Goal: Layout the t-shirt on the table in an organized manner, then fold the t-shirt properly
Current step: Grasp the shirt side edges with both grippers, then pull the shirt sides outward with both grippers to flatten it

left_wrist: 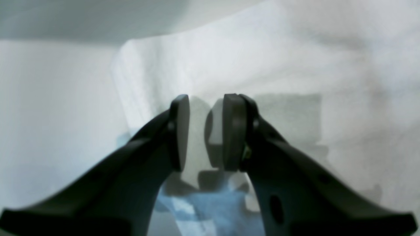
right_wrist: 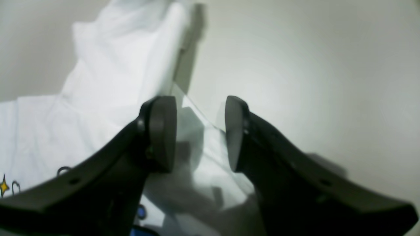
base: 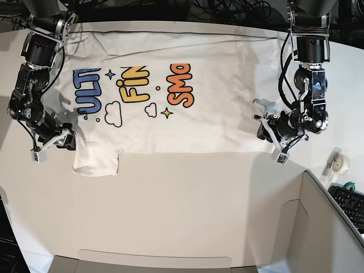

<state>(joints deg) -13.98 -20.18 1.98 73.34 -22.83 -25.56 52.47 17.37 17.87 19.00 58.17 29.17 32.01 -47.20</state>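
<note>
Item: t-shirt (base: 170, 91) spread print-up on worktop (base: 187, 205) — I have the left tool (left_wrist: 206, 131) and right tool (right_wrist: 200, 134) at opposite side edges, both slightly parted, empty — seemingly poised for folding.

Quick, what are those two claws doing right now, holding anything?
Left gripper: open, fingers over the t-shirt, holding nothing.
Right gripper: open at the shirt's edge, holding nothing.
</note>
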